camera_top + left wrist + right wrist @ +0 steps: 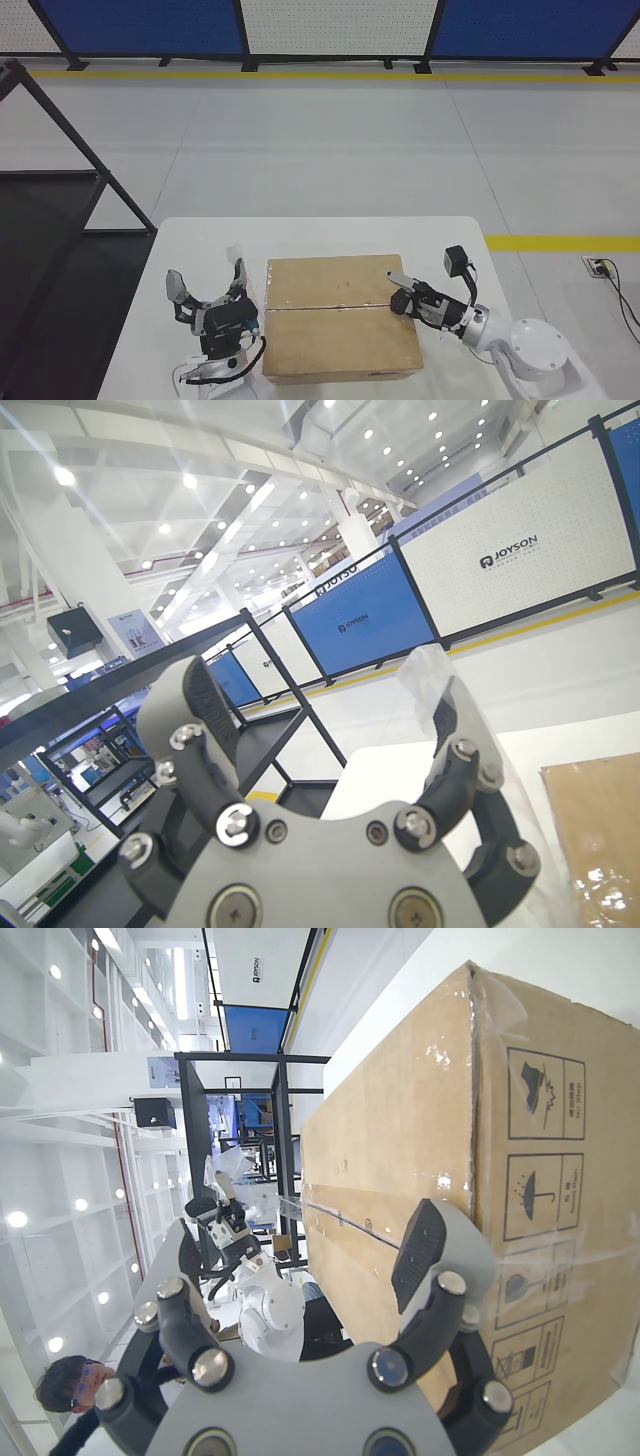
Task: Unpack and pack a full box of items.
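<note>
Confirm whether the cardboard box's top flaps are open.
No, the cardboard box has both top flaps lying flat, meeting along the middle seam.

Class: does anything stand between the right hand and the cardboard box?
Nothing visible does. The open right hand sits at the cardboard box edge, partly over its closed, taped top.

This is a factory-style hall: pegboard partitions, yellow floor lines, black metal racks, rows of ceiling lights.
</note>
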Controlling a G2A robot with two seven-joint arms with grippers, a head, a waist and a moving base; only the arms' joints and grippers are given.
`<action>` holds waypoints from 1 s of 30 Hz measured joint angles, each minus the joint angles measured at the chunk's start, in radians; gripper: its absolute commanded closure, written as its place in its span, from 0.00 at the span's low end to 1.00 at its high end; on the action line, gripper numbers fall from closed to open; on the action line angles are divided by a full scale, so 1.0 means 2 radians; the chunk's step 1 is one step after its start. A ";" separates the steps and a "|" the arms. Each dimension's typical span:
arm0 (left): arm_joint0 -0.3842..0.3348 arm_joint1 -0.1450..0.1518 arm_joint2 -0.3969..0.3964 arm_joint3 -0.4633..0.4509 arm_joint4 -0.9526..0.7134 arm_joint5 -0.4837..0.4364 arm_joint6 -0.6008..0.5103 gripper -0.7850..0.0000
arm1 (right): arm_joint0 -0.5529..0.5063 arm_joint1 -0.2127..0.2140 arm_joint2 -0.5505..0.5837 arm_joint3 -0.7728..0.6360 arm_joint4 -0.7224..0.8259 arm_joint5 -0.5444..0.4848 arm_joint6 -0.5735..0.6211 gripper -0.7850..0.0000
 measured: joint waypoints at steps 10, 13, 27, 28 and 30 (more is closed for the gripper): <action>0.014 0.003 -0.044 -0.023 -0.038 -0.004 0.011 0.00 | 0.004 0.000 -0.003 0.000 -0.001 0.002 0.002 0.00; 0.020 0.003 -0.048 -0.030 -0.040 -0.005 0.019 0.00 | 0.006 -0.001 -0.004 0.000 -0.002 0.002 0.002 0.00; 0.040 0.002 -0.025 -0.042 -0.005 -0.003 0.051 0.00 | 0.010 -0.001 -0.008 -0.002 -0.004 0.007 0.002 0.00; 0.041 0.001 -0.021 -0.044 -0.002 -0.004 0.053 0.00 | 0.010 -0.001 -0.008 -0.003 -0.005 0.008 0.002 0.00; 0.042 0.001 -0.016 -0.046 0.004 -0.004 0.058 0.00 | 0.011 -0.001 -0.009 -0.005 -0.006 0.010 0.002 0.00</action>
